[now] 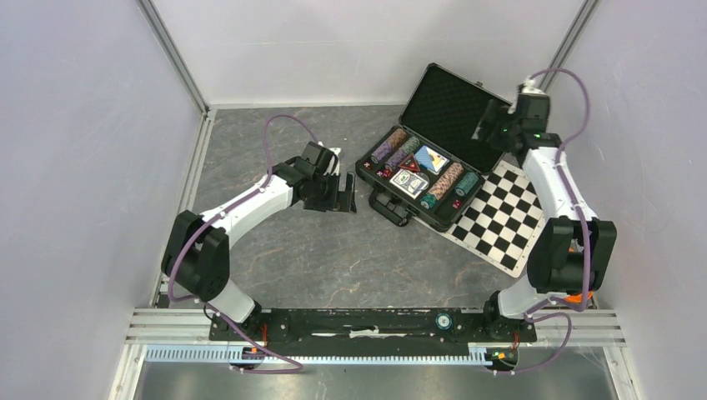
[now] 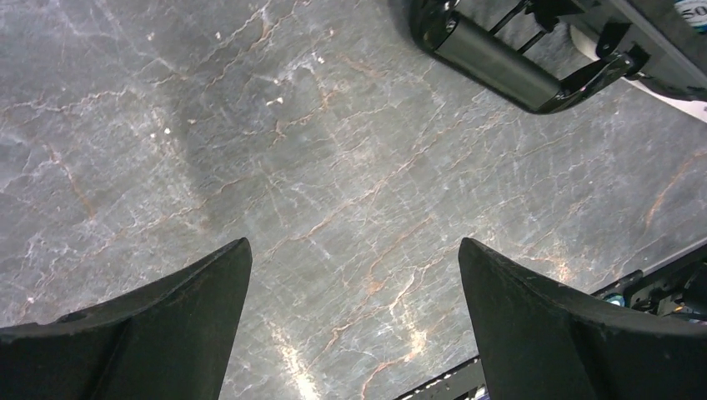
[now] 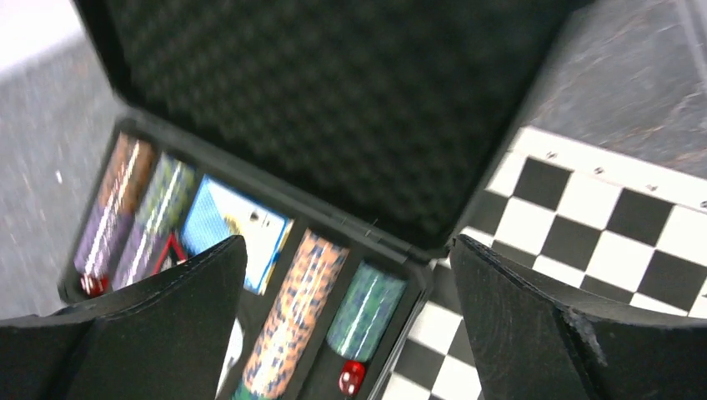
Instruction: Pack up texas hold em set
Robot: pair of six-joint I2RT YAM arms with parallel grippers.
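right end effector (image 3: pixel 348 246) agape, black case (image 3: pixel 333 100) lid up, chips (image 3: pixel 292 312) rowed

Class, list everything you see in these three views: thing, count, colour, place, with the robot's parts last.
Case: one, black, open, far right.
Handle: one, black, case's near side.
Chips: several rows, purple, brown-white and teal, in the case.
Decks: two, one blue, one white, case middle.
Dice: a few, red, at row ends.
Mat: one, black-and-white checks, right, partly under the case.
Orange item: one, mostly hidden, near right.
Table: one, grey marbled, under all.
Left arm: one, white-black, mid-table, jaws open over bare table.
Right arm: one, white-black, right, jaws open above the case.
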